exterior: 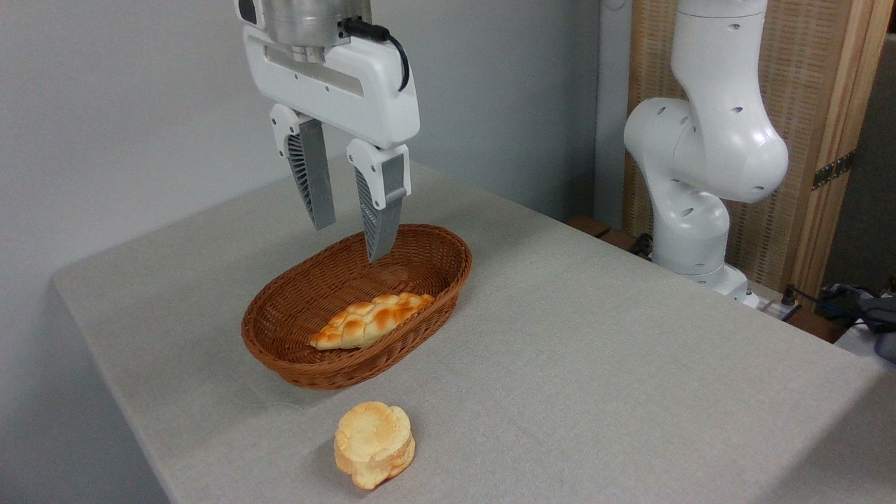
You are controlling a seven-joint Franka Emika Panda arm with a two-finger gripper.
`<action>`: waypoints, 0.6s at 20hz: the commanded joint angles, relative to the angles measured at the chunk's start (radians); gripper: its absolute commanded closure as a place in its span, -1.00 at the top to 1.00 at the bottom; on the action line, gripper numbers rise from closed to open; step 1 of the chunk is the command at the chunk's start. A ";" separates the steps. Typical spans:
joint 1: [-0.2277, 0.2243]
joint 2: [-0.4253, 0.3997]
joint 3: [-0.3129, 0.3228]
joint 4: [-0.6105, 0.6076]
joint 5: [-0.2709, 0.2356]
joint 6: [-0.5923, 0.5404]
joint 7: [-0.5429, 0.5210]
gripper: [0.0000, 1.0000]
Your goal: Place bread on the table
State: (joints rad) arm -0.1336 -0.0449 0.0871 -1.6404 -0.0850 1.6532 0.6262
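The bread [374, 444], a small round pale-golden bun with a lobed top, lies on the grey-beige cloth of the table [595, 364] near the front edge, just in front of the basket. My gripper [350, 243] hangs open and empty above the far end of the brown wicker basket [448, 290], well above and behind the bun. Its two grey ribbed fingers [311, 182] point down with a clear gap between them.
A longer braided, browner loaf [371, 320] lies inside the basket. The white arm base [693, 175] stands at the table's right rear, beside a wooden panel. Cables and dark objects sit at the far right edge.
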 commanded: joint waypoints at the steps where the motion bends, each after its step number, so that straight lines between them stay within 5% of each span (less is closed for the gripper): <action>1: -0.001 0.013 0.003 0.031 -0.024 -0.058 0.039 1.00; 12: 0.002 0.013 0.005 0.036 -0.030 -0.076 0.075 1.00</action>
State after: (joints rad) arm -0.1336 -0.0398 0.0869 -1.6302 -0.0978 1.6068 0.6865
